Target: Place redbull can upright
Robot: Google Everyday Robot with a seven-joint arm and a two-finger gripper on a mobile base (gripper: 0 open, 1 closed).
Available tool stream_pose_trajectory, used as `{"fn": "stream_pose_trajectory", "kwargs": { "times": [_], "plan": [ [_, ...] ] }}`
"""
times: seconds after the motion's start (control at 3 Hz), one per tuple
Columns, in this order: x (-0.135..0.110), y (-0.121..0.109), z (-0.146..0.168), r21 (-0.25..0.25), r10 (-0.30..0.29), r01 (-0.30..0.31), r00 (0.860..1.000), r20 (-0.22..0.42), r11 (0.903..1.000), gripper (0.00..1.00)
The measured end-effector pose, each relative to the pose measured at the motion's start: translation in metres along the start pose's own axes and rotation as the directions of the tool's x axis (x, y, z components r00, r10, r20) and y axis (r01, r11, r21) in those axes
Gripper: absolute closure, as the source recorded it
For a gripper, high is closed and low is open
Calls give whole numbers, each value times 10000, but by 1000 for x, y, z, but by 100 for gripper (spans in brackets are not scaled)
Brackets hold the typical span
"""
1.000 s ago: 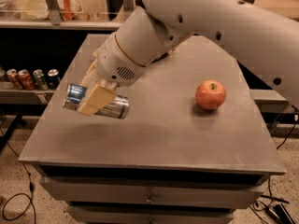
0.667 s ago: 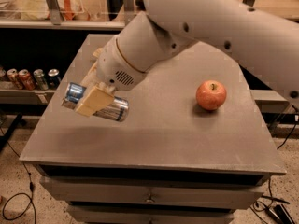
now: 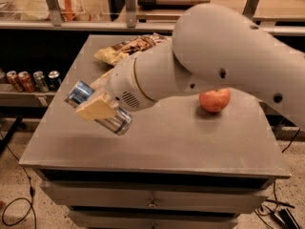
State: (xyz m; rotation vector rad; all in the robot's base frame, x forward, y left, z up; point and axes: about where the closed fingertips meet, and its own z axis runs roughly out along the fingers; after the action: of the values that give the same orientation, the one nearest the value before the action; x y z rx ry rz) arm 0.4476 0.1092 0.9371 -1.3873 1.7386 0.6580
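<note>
While white arm (image 3: 228, 56) stretches across grey table (image 3: 190, 142) in camera view, gripper (image 3: 97, 101) sits over table's left side, beige fingers (image 3: 95, 109) clamped around redbull can (image 3: 118, 122). Can lies sideways on slant, blue end toward left edge, silver end toward table middle. Red apple (image 3: 214, 100) rests partly hidden by arm, well apart from can. Snack bag (image 3: 125, 49) lies at far side. Small cans (image 3: 33, 80) line low shelf beyond left edge.
</note>
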Motion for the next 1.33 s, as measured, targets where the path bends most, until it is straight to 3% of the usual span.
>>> {"fn": "stream_pose_trajectory", "kwargs": {
  "times": [0.33, 0.67, 1.33],
  "plan": [
    [-1, -6, -2, 94, 318, -335, 9887, 1464, 9994, 100],
    [0, -15, -4, 156, -94, 56, 9674, 2529, 9999, 100],
    [-1, -13, -2, 186, -395, 360, 9665, 2537, 9992, 100]
  ]
}}
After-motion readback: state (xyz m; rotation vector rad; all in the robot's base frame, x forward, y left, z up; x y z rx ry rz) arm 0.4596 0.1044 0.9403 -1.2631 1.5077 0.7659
